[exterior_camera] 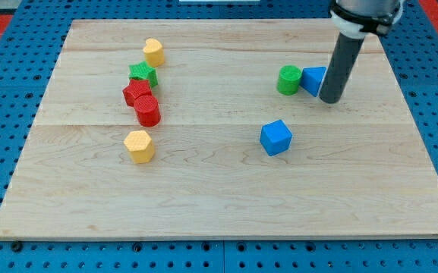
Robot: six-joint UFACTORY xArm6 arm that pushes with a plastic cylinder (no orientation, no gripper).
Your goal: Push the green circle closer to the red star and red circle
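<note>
The green circle stands right of the board's middle, touching a blue triangle block on its right. My tip is just right of the blue triangle, against it or very close, with the rod partly hiding it. The red star and the red circle sit together at the view's left, far from the green circle.
A green star touches the red star from above. A yellow block is further up. Another yellow block lies below the red circle. A blue cube sits below the green circle. The wooden board rests on a blue pegboard.
</note>
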